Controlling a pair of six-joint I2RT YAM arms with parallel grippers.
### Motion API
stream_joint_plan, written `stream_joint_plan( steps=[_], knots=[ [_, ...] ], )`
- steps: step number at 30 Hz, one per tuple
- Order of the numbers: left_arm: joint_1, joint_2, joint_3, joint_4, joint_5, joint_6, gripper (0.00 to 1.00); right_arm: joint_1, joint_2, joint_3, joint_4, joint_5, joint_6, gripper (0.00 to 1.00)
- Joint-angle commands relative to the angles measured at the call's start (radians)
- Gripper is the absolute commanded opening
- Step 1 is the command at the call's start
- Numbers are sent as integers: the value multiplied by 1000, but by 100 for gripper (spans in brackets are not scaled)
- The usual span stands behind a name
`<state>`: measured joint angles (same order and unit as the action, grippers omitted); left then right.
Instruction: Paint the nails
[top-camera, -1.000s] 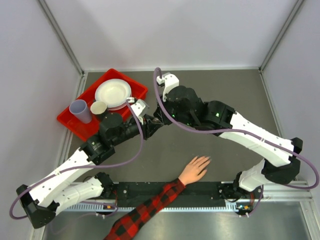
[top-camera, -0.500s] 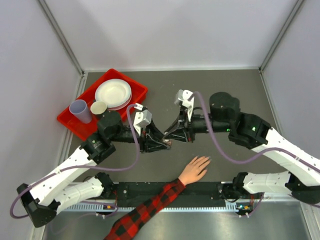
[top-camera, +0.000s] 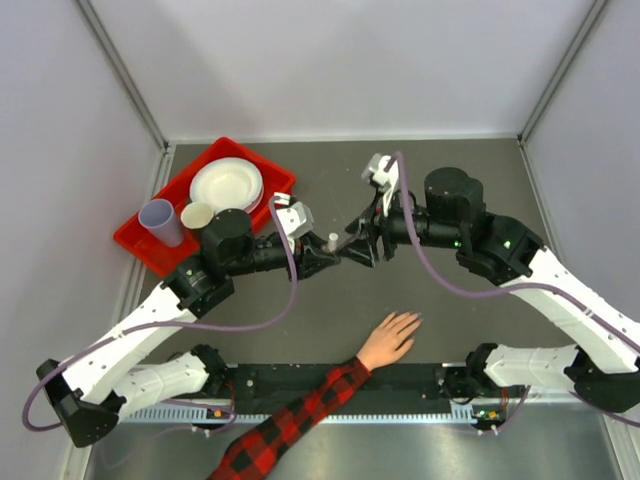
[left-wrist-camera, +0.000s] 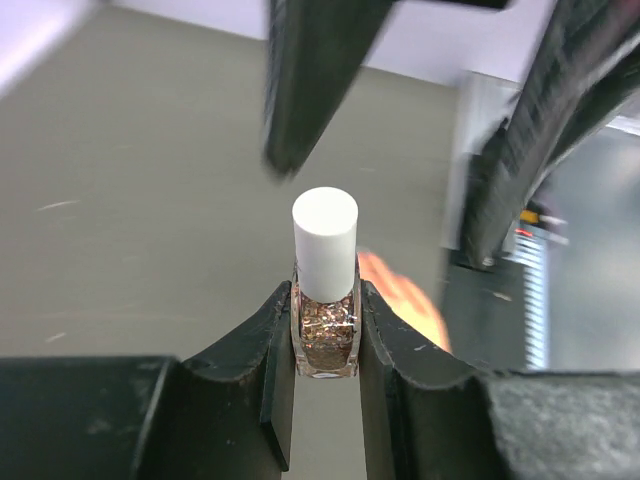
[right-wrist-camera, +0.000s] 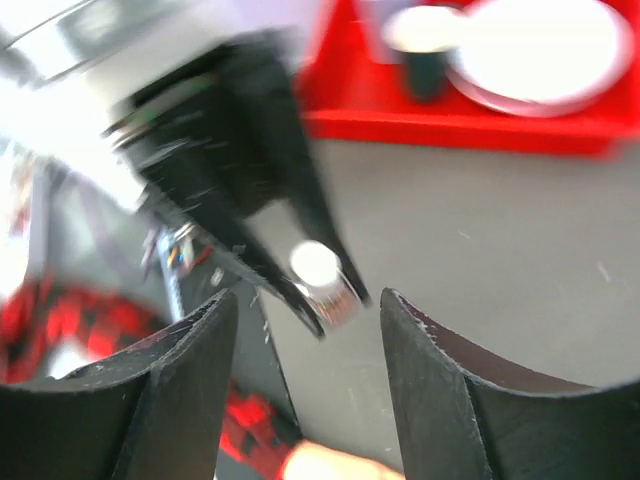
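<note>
A light, peach-coloured hand (top-camera: 390, 340) in a red-and-black plaid sleeve (top-camera: 295, 415) lies flat on the dark grey counter (top-camera: 330, 310), close to its near edge and between the two arm bases. The fingers are loosely side by side. The nails (top-camera: 412, 321) sit at the pale fingertips and are too small in the overhead view to tell one from another. Forearm and hand run on a diagonal from the near left, and the fingertips point toward the far right.

Farther out over the counter, well apart from the hand, the left pincer (left-wrist-camera: 325, 300) pinches a small square bottle (left-wrist-camera: 325, 340) of coppery glitter polish by its glass sides. The bottle stands upright between the fingers, and its white cap (left-wrist-camera: 325, 240) is clear above them. The right pincer (right-wrist-camera: 305, 300) faces it with its fingers spread, the cap just in front of the gap. The right wrist view is blurred here.

At the far left, a red tray (top-camera: 275, 180) carries stacked white plates (top-camera: 227, 185), a lilac cup (top-camera: 160, 220) and a smaller pale cup (top-camera: 197, 215).
</note>
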<state>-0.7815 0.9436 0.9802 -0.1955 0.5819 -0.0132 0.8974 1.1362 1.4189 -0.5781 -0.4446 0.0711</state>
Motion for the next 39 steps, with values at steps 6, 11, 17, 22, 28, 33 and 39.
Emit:
stream_joint_plan(
  steps=[6, 11, 17, 22, 28, 33, 39],
  knots=[
    [2, -66, -49, 122, -319, 29, 0, 158, 17, 150, -37, 656, 389, 58],
    [2, -65, -49, 137, -355, 18, 0, 245, 180, 308, -172, 825, 397, 56],
    [2, -92, -66, 154, -392, -51, 0, 276, 250, 376, -200, 897, 397, 44],
    [2, -114, -83, 177, -395, -71, 0, 279, 280, 373, -170, 854, 383, 40],
    [2, -111, -74, 169, -392, -91, 0, 282, 293, 361, -164, 854, 363, 38],
    [2, -112, -57, 160, -357, -100, 0, 282, 295, 350, -137, 837, 337, 37],
    [2, -106, -49, 163, -300, -126, 0, 281, 297, 345, -117, 805, 283, 28]
  ],
)
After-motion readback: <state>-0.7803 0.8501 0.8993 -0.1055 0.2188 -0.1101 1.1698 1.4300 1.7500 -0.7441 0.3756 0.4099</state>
